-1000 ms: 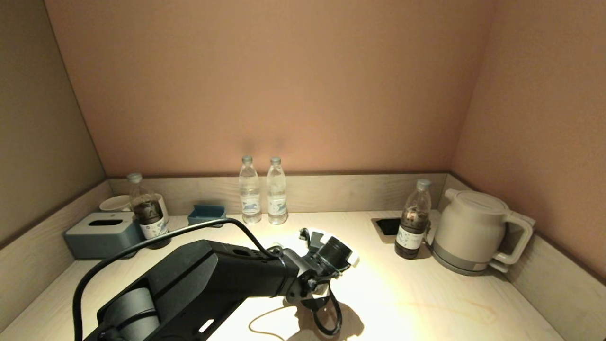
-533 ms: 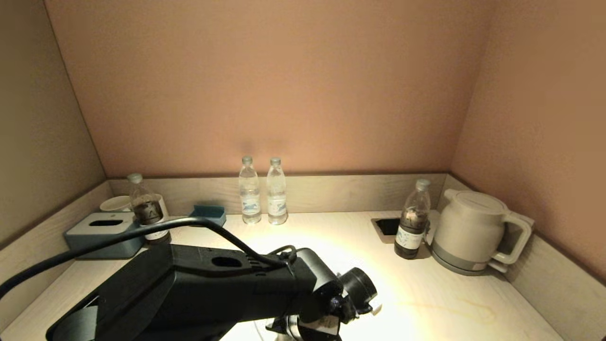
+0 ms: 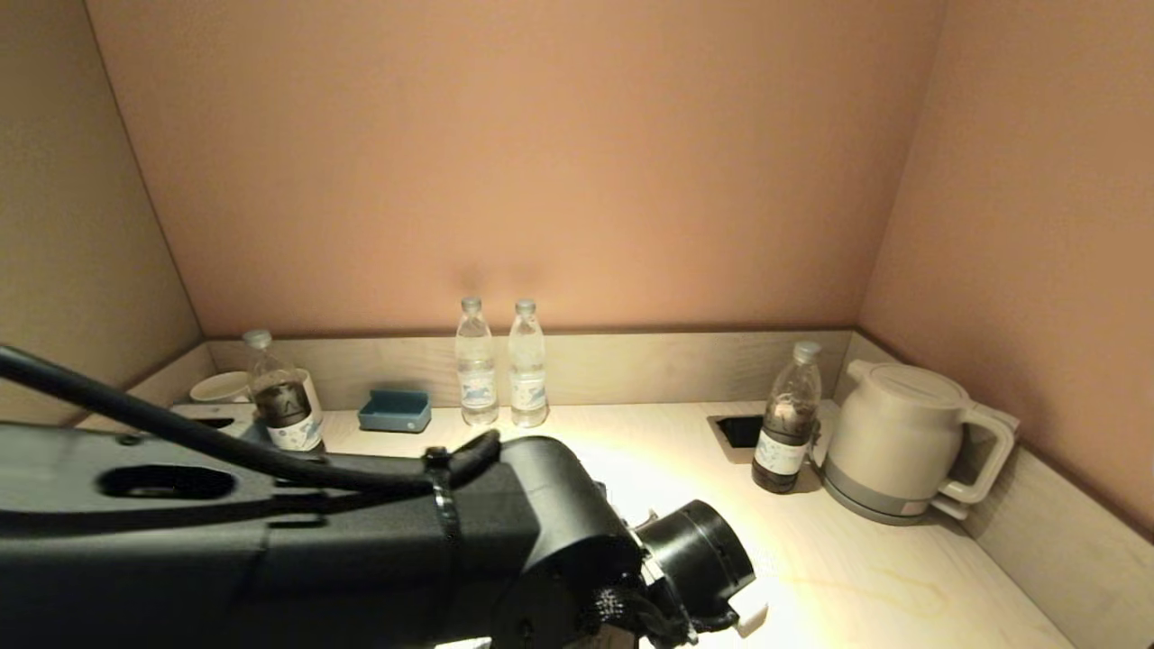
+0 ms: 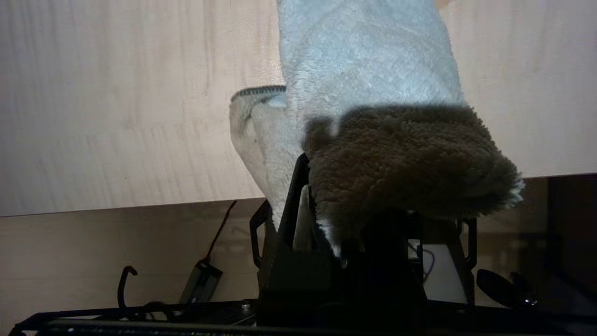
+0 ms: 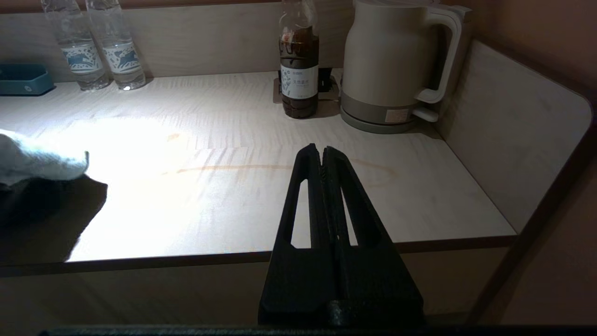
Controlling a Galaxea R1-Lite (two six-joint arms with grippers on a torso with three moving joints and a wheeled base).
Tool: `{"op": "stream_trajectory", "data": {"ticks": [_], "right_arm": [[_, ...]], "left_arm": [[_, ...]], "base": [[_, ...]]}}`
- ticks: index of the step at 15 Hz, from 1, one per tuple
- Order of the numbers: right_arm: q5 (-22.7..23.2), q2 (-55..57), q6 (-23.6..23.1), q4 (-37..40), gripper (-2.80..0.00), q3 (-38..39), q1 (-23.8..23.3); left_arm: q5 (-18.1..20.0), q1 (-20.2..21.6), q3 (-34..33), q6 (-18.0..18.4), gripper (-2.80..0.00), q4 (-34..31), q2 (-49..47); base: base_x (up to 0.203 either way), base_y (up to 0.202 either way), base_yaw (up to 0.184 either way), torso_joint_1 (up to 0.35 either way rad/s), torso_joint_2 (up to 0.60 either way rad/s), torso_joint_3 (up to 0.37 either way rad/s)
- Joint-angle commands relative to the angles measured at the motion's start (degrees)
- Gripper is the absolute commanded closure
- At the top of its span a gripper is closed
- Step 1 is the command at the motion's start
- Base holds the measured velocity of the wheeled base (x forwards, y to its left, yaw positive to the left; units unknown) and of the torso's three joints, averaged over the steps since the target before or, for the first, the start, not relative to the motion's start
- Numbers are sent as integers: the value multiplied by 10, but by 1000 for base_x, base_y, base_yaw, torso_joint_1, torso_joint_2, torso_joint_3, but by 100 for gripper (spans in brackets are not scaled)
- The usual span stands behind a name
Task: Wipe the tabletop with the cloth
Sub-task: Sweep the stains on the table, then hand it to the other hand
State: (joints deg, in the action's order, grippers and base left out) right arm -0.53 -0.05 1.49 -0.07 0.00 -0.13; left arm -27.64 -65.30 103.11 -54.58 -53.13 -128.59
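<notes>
Head view: left arm (image 3: 361, 541) fills the lower left, wrist near the front edge of the tabletop (image 3: 856, 559); its gripper is hidden under the wrist here. Back rim: 2 clear water bottles (image 3: 501, 365) side by side at centre, a small blue tray (image 3: 394, 411) to their left, then a bottle with dark liquid (image 3: 281, 397) with a white cup (image 3: 219, 387) just behind it. Right side: second dark bottle (image 3: 786, 419) beside the black square cut-out (image 3: 737, 431), pale kettle (image 3: 906, 442) in the corner. Faint brown ring stain (image 3: 856, 590) on the wood in front of the kettle.

Left wrist view: left gripper (image 4: 326, 205) clamped tight on the cloth (image 4: 368, 70). Dark grey face bunches over the fingers, pale face trails out flat on the tabletop. Gripper sits at the front edge, partly past it.

Right wrist view: right gripper (image 5: 322, 161) parked off the front edge on the right, fingers pressed together, holding nothing. Cloth visible at far left on the tabletop, close to the front edge, well apart from the bottles and kettle. Ring stain lies between cloth and kettle.
</notes>
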Motion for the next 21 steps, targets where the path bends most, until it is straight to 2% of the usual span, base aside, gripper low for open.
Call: {"op": "stream_trajectory", "data": {"ticks": [1, 4, 7, 11, 14, 16, 18, 21], "right_arm": [[0, 0, 0, 0, 0, 0, 0], [0, 0, 0, 0, 0, 0, 0], [0, 0, -11, -1, 0, 0, 0], [-3, 0, 8, 0, 0, 0, 0], [-2, 0, -2, 2, 0, -1, 0], [-5, 0, -3, 11, 0, -7, 0], [-6, 2, -2, 36, 0, -21, 0], [0, 39, 9, 101, 0, -135, 0]], "left_arm": [[-3, -1, -14, -6, 0, 0, 85], [-6, 9, 15, 2, 0, 3, 158], [-5, 53, 43, 24, 0, 14, 192], [9, 130, 45, 74, 0, 120, 184], [65, 160, 38, 81, 0, 187, 166], [100, 173, 34, 82, 0, 211, 155], [151, 186, 31, 86, 0, 233, 150], [303, 203, 8, 94, 0, 278, 163]], "base": [[0, 0, 0, 0, 0, 0], [0, 0, 0, 0, 0, 0], [0, 0, 0, 0, 0, 0], [0, 0, 0, 0, 0, 0], [0, 0, 0, 0, 0, 0], [0, 0, 0, 0, 0, 0], [0, 0, 0, 0, 0, 0], [0, 0, 0, 0, 0, 0]]}}
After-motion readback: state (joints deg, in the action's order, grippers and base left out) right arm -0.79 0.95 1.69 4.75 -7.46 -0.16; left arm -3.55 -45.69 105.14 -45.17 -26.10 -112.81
